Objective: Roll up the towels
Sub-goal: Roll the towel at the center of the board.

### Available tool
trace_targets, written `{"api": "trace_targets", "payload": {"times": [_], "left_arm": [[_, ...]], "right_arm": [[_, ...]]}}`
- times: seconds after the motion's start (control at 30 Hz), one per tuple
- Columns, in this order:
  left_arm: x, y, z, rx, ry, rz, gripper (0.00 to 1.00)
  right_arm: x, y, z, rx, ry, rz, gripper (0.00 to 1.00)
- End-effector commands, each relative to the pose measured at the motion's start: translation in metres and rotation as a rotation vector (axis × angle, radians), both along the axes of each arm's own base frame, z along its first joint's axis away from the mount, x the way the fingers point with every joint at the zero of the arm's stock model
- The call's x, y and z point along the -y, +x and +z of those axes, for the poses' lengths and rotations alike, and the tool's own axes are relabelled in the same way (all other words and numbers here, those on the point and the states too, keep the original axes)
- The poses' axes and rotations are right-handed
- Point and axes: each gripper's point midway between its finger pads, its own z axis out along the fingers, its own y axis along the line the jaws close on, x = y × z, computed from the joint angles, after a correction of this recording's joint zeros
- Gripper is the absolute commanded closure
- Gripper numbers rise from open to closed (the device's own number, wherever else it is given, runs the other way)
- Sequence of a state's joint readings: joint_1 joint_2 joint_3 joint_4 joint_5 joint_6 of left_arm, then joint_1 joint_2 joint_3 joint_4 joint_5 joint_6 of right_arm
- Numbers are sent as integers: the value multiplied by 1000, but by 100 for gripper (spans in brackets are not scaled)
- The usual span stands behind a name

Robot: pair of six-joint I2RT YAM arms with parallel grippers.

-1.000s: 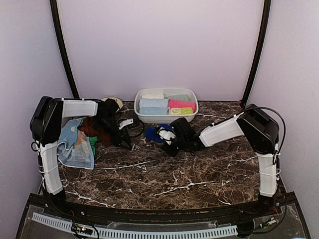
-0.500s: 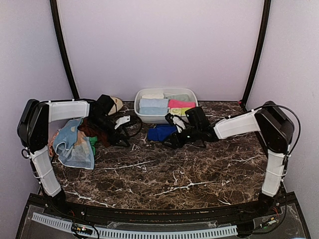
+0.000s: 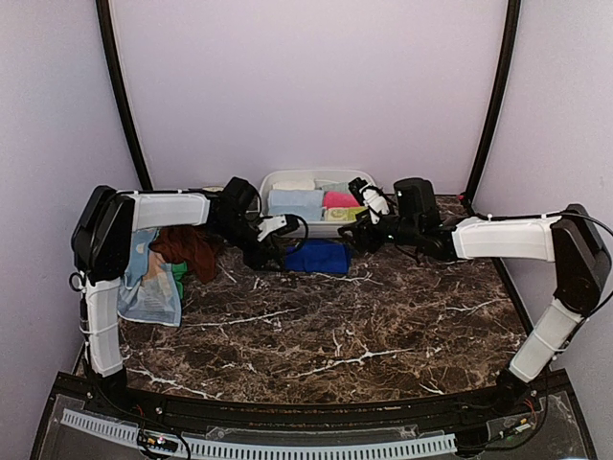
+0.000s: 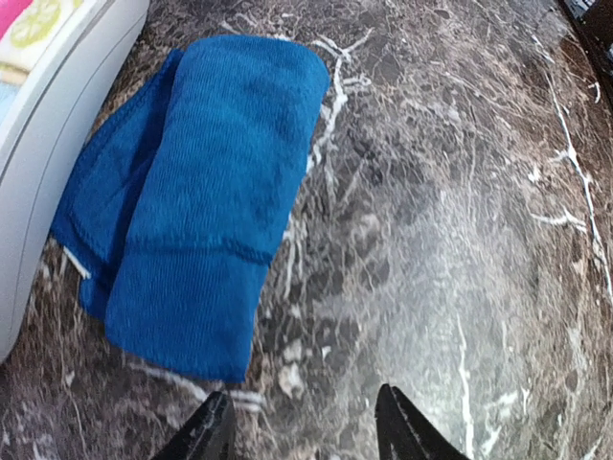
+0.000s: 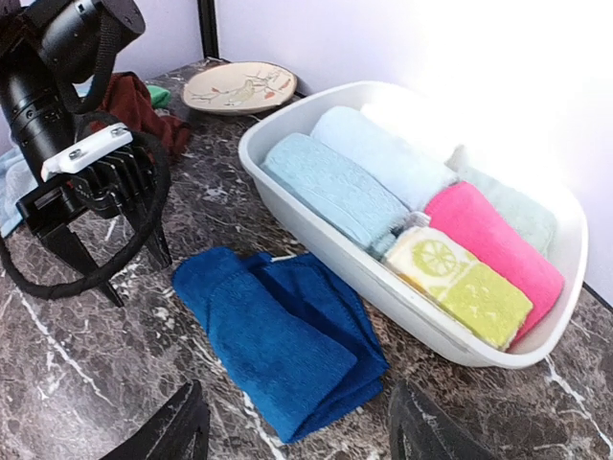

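Observation:
A royal blue towel [image 3: 319, 256] lies loosely folded on the marble table, just in front of the white tub [image 3: 317, 174]. My left gripper [image 3: 265, 253] hangs open at the towel's left end, apart from it, nothing between its fingers. In the left wrist view the blue towel [image 4: 211, 211] lies ahead and to the left of the left gripper [image 4: 302, 417]. My right gripper [image 3: 357, 233] stands open above the towel's right end, holding nothing. The right wrist view shows the blue towel [image 5: 278, 335] beyond the right gripper [image 5: 297, 412], with the left gripper [image 5: 139, 273] further off.
The tub [image 5: 316, 240] holds rolled towels: light blue [image 5: 330, 187], pink [image 5: 498, 240], a lemon-print one [image 5: 460, 283] and pale ones. A pile of rust-brown [image 3: 187, 247], green [image 3: 177, 280] and pale dotted [image 3: 151, 287] towels lies at the left. A leaf-patterned plate [image 5: 239, 86] sits behind.
My right gripper has opened, let go of the blue towel and drawn back to the right. My left gripper has swung right from the pile to the towel's left end.

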State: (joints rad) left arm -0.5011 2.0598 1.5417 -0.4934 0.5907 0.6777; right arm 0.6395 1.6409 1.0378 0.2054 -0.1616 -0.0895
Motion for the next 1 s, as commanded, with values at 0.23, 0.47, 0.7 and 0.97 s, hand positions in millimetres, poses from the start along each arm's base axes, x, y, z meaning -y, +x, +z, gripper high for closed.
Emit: {"api": "trace_targets", "payload": {"times": [0.23,0.47,0.7,0.97], "left_arm": [[57,45,20,154,-81,-12,39],[63,47,-8,53,-48,-30,45],[68,51,-23,7,-46,-13,52],[67,30,-34,-92,-50,-68,78]], "right_arm": [[21,10,-23,-30,-30,-20,39],[16,5,-33,-63,-5,10,41],[17,-3,-40,-88,21,21,42],[18,8,-47,-133,23,12,44]]}}
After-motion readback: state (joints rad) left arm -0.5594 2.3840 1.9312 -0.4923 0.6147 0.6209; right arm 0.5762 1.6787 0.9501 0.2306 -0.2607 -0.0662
